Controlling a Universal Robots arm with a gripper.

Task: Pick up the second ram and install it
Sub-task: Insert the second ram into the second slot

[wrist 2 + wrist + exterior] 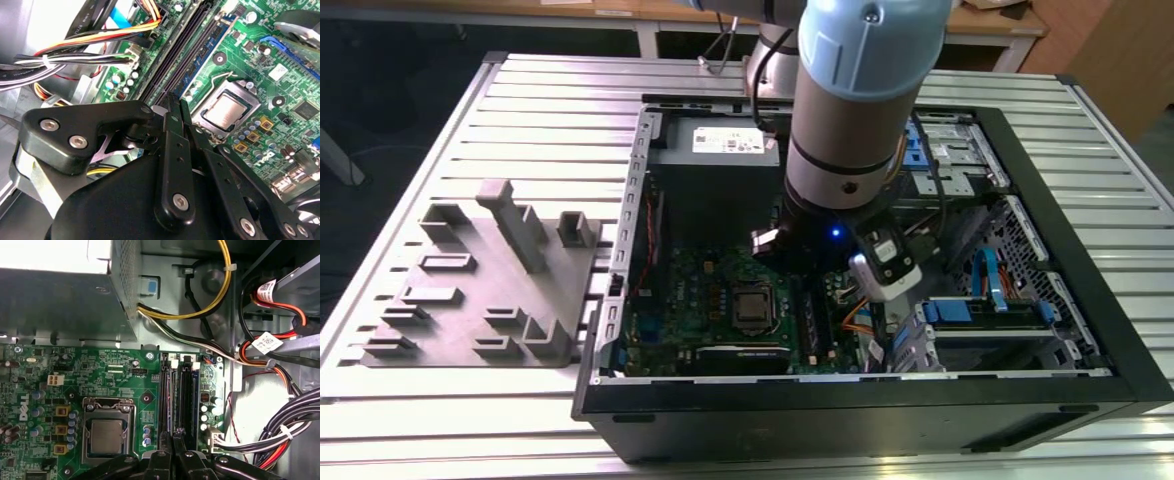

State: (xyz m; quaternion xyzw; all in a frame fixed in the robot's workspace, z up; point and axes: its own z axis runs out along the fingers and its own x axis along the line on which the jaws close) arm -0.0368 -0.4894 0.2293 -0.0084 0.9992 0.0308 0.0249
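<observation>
Gripper (175, 436) fingers pinched together with no gap, tips low over the memory slots (165, 395) beside the CPU socket (107, 432), apparently bearing on the second ram (176, 395), edgewise in its slot, to seat it

— Where is the computer case (854, 405) found?
— It is set on the table (547, 90), and the holder block (480, 300) is laid just beside it, on the exterior view's left.
— What is housed inside?
— The power supply (714, 175) is mounted at the far end, and the motherboard (674, 300) is laid flat in front of it. The CPU socket (107, 432) is seated on the board. The memory slots (165, 390) are run just beside it, on the exterior view's right. The drive cage (987, 320) is placed further right, with cable bundles (295, 410) strung between.
— And the gripper (178, 432)?
— It is positioned above the memory slots.
</observation>
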